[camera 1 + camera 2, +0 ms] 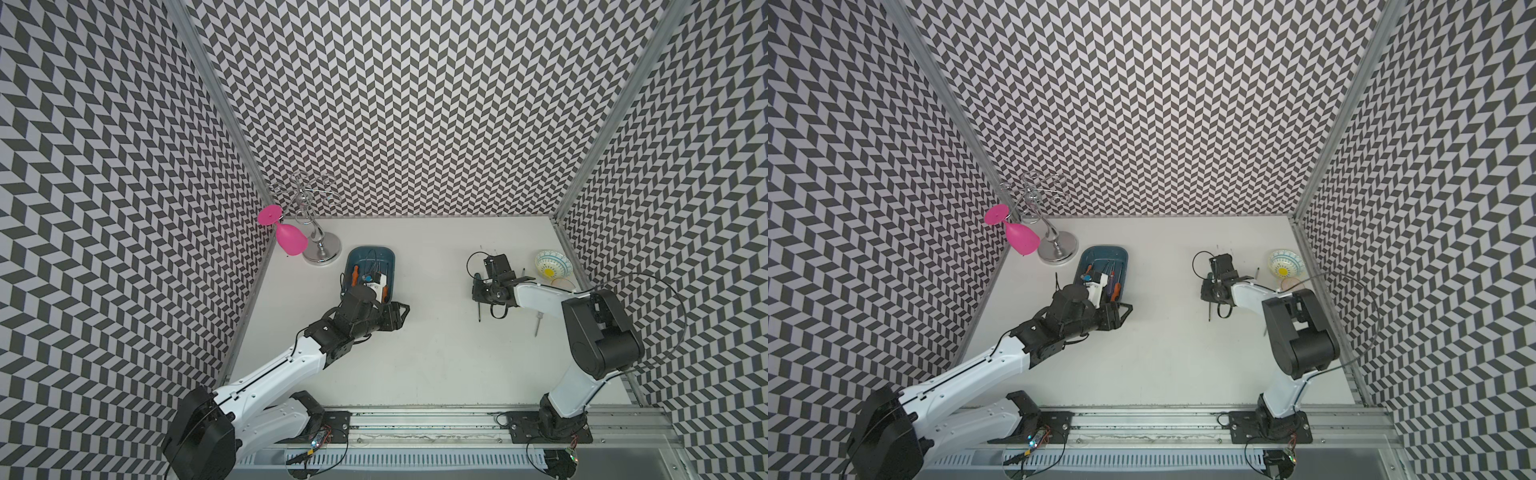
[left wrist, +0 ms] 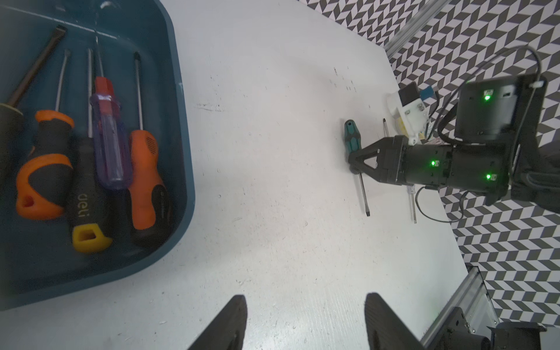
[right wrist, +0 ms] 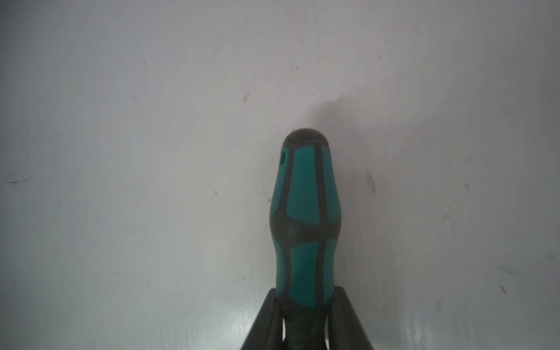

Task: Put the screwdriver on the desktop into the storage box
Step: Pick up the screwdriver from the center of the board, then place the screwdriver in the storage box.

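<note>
where right jaws pinch, the teal screwdriver [image 3: 304,212] narrows.

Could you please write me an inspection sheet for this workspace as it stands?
Surface: white desktop, faint scuffs, flat.
Job's things: storage box holds at least five stored screwdrivers; teal-handled screwdriver is outside it, far from the box; second screwdriver shows partly under the right arm.
Clutter: patterned bowl; pink glass hanging on chrome rack.
Grippers: left gripper open, empty, beside the box; right gripper shut on the teal-handled screwdriver.
Cables: black cable loops at the right wrist.
Surroundings: chevron-patterned walls, aluminium rail.
</note>
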Controlling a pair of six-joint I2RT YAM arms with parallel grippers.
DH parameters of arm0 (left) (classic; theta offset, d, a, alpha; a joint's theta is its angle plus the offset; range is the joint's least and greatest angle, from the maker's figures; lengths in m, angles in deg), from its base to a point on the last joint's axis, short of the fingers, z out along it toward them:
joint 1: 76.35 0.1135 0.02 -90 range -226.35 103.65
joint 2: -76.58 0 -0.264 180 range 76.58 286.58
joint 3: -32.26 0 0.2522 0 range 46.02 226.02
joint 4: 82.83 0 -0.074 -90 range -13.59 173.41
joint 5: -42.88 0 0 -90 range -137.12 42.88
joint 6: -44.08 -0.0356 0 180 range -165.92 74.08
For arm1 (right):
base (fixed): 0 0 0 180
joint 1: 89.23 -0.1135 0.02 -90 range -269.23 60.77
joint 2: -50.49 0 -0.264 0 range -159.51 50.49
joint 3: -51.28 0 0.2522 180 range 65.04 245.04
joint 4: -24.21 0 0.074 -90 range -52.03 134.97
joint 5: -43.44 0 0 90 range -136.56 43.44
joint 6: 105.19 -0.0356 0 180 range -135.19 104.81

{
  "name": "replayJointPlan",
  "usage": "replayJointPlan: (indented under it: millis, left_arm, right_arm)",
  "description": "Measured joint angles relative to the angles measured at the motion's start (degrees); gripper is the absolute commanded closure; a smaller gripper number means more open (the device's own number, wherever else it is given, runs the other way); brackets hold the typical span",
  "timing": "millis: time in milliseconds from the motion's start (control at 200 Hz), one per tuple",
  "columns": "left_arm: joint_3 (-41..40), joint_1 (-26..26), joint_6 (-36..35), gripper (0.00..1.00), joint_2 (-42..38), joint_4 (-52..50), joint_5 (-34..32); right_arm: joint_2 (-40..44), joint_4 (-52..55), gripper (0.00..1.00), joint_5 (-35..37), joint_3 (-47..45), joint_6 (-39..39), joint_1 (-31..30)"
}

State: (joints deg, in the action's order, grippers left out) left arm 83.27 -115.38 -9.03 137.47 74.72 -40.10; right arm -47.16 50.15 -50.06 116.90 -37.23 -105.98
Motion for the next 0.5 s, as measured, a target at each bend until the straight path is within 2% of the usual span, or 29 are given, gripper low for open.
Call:
replayJointPlan:
  millis: [250, 501]
  left_arm:
    - [3.4, 0.0, 0.0, 0.33, 1.7, 0.1, -1.4]
    - [4.5, 0.0, 0.3, 0.31, 3.3, 3.2, -0.4]
  right_arm:
    - [11.0, -3.8, 0.95, -10.5, -5.4, 0.0, -1.6]
    - [18.6, -9.2, 0.95, -20.7, -10.3, -0.6, -2.6]
